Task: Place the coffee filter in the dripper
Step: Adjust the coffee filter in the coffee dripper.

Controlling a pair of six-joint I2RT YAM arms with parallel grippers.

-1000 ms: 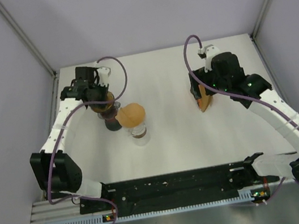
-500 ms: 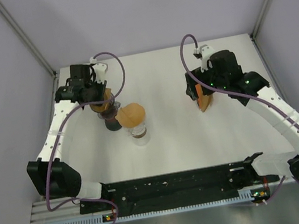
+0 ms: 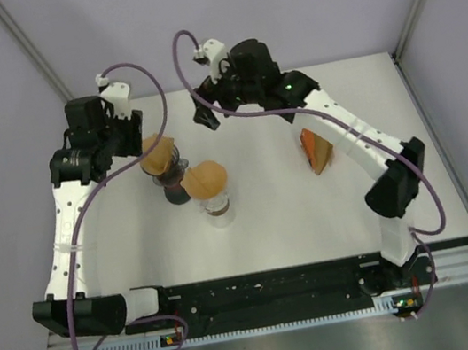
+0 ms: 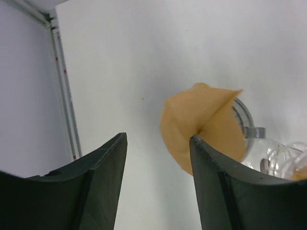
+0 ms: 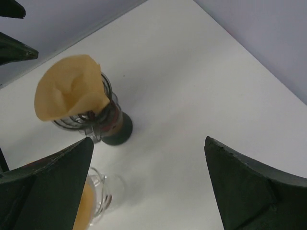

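A tan coffee filter (image 3: 159, 154) sits tilted in the wire dripper with a dark base (image 3: 174, 192); it also shows in the left wrist view (image 4: 201, 124) and the right wrist view (image 5: 69, 88). My left gripper (image 3: 132, 138) hangs open and empty just left of it, with the filter past its right finger (image 4: 225, 191). My right gripper (image 3: 205, 117) is open and empty, raised to the right of the dripper (image 5: 110, 127). A second filter (image 3: 206, 180) sits in a glass dripper (image 3: 218, 206).
A stack of orange-brown folded filters (image 3: 317, 150) lies on the table at the right. The glass dripper (image 5: 98, 196) stands close in front of the wire dripper. Grey walls and metal posts (image 3: 42, 59) close in the table.
My left gripper has drawn back up and left off the filter, which stays in the wire dripper. My right arm has swung from the filter stack to the back centre.
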